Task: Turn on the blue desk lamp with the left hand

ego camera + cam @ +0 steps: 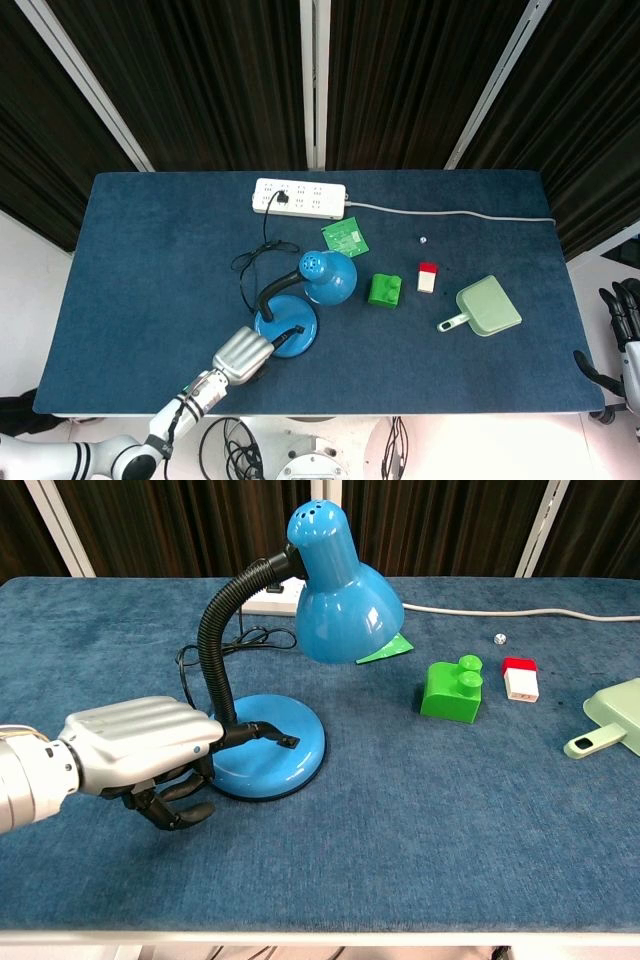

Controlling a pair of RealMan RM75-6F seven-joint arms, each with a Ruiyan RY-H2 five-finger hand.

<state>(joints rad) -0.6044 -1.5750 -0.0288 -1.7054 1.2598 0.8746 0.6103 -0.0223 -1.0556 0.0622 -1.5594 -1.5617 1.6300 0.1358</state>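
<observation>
The blue desk lamp (335, 590) stands near the table's middle on a round blue base (275, 765), with a black flexible neck (215, 640) and its shade unlit. In the head view the lamp (322, 276) is left of centre. My left hand (140, 750) lies beside the base's left edge, one finger stretched out over the base, its tip (285, 739) on the spot of the small black switch. The other fingers are curled under. From above, the left hand (240, 353) is at the base's lower left. My right hand (622, 335) hangs off the table's right edge, holding nothing.
A green block (452, 689), a red and white block (519, 678) and a pale green dustpan (610, 720) lie to the right. A white power strip (299, 198) sits at the back with the lamp's black cord (255, 262) coiled before it. A green card (345, 238) lies behind the lamp.
</observation>
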